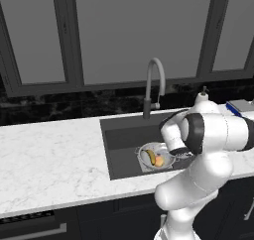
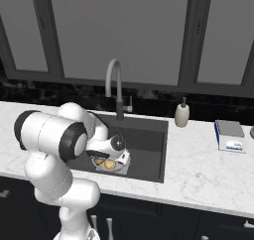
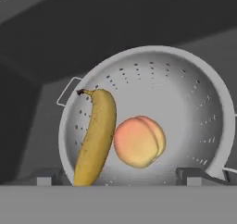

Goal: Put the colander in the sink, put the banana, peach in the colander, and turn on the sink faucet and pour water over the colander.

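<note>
Spread wide and gripping nothing, my tool (image 3: 118, 176) hung right over the colander (image 3: 185, 93), which sat in the sink (image 1: 116, 135); banana (image 3: 96, 137) and peach (image 3: 139, 141) lay touching inside, with the sink faucet (image 1: 154, 83) farther back.

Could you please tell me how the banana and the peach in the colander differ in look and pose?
The banana is long, curved and yellow with a dark tip; the peach is a round orange-pink ball. The banana lies lengthwise up the colander wall, while the peach sits at its bottom. Both rest inside the colander, side by side.
</note>
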